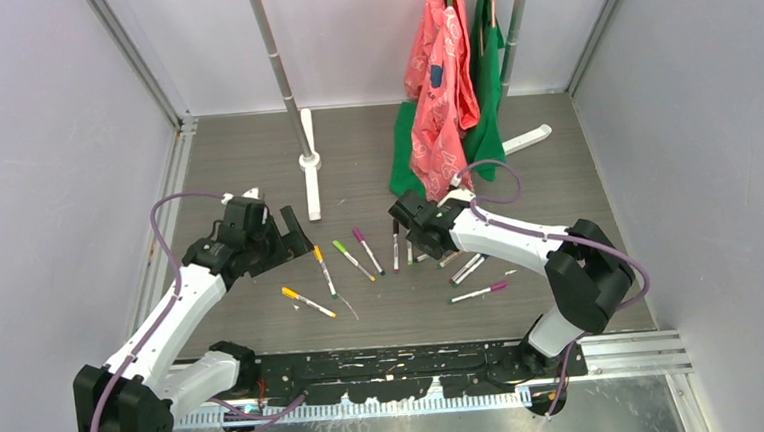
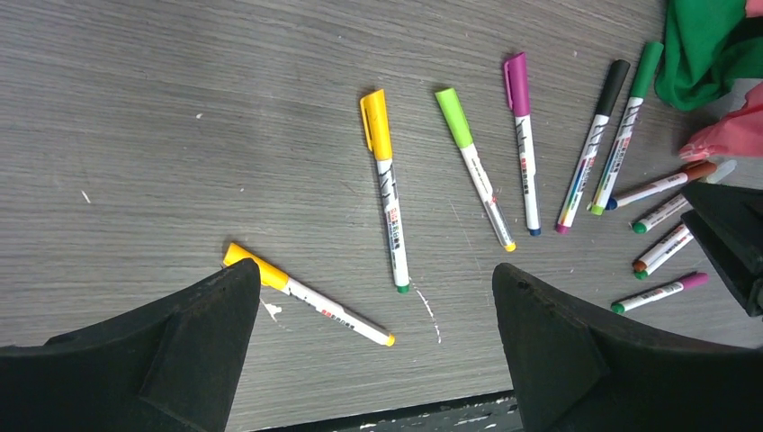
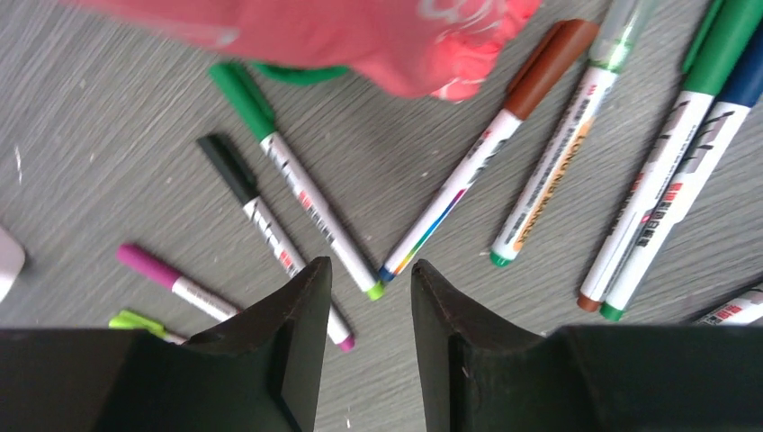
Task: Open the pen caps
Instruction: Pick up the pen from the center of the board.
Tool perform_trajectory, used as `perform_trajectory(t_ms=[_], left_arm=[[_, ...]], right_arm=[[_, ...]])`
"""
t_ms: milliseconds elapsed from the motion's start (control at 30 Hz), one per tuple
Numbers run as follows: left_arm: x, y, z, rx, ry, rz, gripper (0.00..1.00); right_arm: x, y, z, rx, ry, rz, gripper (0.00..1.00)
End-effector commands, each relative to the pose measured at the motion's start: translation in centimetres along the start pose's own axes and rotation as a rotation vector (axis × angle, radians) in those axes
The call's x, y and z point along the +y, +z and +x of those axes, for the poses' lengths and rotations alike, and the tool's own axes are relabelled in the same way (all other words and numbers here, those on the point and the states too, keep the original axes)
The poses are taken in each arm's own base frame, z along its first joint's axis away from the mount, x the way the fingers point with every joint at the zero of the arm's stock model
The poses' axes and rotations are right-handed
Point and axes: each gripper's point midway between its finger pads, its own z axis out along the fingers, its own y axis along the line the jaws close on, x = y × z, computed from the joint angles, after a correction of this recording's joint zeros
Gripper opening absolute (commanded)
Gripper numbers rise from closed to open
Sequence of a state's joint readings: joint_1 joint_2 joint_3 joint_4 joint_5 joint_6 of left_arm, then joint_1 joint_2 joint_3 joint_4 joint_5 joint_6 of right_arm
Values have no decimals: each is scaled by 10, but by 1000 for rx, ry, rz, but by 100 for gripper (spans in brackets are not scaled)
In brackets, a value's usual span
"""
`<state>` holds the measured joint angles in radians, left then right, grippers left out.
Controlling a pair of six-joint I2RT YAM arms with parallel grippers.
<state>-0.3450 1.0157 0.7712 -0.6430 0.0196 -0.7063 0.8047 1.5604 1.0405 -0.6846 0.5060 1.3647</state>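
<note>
The pens (image 2: 393,225) are laid in a loose fan on the counter (image 2: 135,108) between the two arms, with the pen caps (image 2: 376,124) seated on them. The left pincer (image 2: 376,274) is spread wide above the yellow-capped pair, with nothing gripped. The right pincer (image 3: 370,270) is set to a slim gap over two pen ends, with nothing pinched. A red cloth (image 3: 360,36) and a green cloth (image 1: 487,79) are hung behind, and the red hem is draped near the brown and green caps.
</note>
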Motion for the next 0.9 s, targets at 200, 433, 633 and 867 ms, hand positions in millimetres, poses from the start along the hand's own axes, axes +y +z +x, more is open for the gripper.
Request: perform_trajectory(t_ms=[200, 433, 633, 867], left_arm=[[-12, -17, -14, -33, 53, 44, 100], [-13, -15, -13, -27, 60, 44, 100], [-12, -12, -14, -25, 63, 41, 100], [-12, -9, -13, -17, 62, 35, 100]], right_arm=[[-12, 24, 3, 8, 135, 63, 44], [-20, 40, 7, 23, 146, 108, 44], [-34, 47, 4, 24, 152, 146, 44], [-47, 57, 16, 69, 156, 182, 41]])
